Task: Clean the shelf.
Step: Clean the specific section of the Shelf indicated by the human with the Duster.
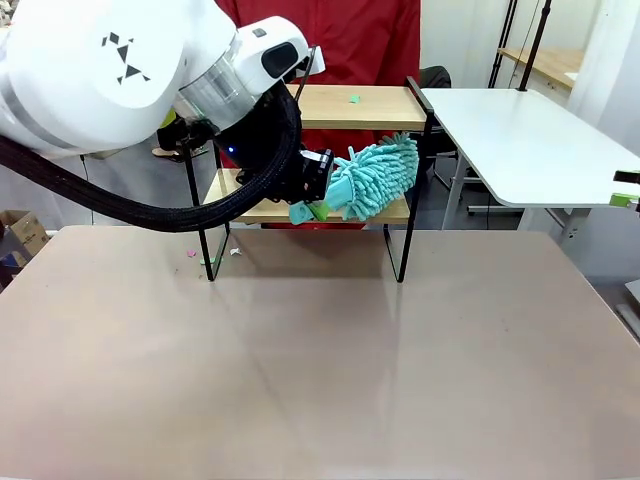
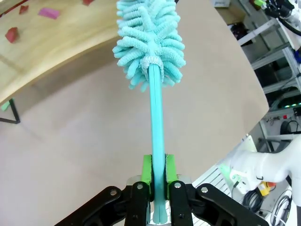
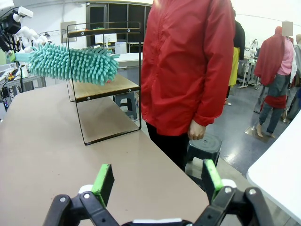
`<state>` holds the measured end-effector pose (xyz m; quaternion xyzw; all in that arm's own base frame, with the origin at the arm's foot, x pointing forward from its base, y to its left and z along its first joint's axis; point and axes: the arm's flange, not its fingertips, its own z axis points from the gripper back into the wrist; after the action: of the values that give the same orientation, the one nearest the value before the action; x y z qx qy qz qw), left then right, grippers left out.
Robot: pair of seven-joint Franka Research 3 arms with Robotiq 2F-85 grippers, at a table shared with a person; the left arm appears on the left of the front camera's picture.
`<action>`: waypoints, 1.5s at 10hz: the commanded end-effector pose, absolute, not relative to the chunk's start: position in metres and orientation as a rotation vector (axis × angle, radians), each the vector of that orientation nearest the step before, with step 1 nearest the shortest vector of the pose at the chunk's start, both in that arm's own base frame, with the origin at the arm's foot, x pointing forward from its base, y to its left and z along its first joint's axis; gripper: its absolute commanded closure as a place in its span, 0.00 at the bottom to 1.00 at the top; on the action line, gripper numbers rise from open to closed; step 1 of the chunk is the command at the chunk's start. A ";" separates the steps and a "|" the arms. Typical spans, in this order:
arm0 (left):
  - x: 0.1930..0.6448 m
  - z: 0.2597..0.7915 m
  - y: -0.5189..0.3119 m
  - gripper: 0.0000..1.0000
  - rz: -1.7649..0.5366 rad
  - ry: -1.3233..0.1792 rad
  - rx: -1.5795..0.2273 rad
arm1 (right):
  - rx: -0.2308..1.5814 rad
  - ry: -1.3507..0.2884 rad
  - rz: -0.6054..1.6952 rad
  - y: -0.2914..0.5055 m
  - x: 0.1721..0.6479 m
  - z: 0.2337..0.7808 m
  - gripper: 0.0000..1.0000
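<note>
Wide brown table (image 1: 320, 360), two-tier shelf (image 1: 360, 107) at its far edge. Teal duster (image 1: 375, 180) pinched in left gripper (image 2: 157, 169), head at lower board's front edge. Right gripper (image 3: 157, 179) spread, empty. Coloured scraps (image 2: 49, 12) lying on boards: cleaning likely barely under way.

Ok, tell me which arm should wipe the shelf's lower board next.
Left. The left gripper is shut on the duster, head at the lower board of the shelf; the right gripper is open and empty.
</note>
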<state>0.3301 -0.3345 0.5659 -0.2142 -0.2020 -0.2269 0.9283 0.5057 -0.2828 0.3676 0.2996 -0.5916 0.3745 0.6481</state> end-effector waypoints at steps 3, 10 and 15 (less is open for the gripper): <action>0.313 0.562 -0.381 0.86 -0.268 -0.495 -0.386 | 0.666 -1.319 0.842 -0.279 0.506 0.374 0.00; 0.330 0.546 -0.446 0.86 -0.084 -0.565 -0.391 | 0.666 -1.319 0.842 -0.279 0.506 0.374 0.00; 0.347 0.515 -0.468 0.86 -0.037 -0.543 -0.354 | 0.666 -1.319 0.842 -0.279 0.506 0.374 0.00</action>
<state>0.3419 -0.4487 0.5178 -0.1751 -0.2607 -0.0334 0.9488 0.5057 -0.2827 0.3676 0.2997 -0.5916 0.3745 0.6481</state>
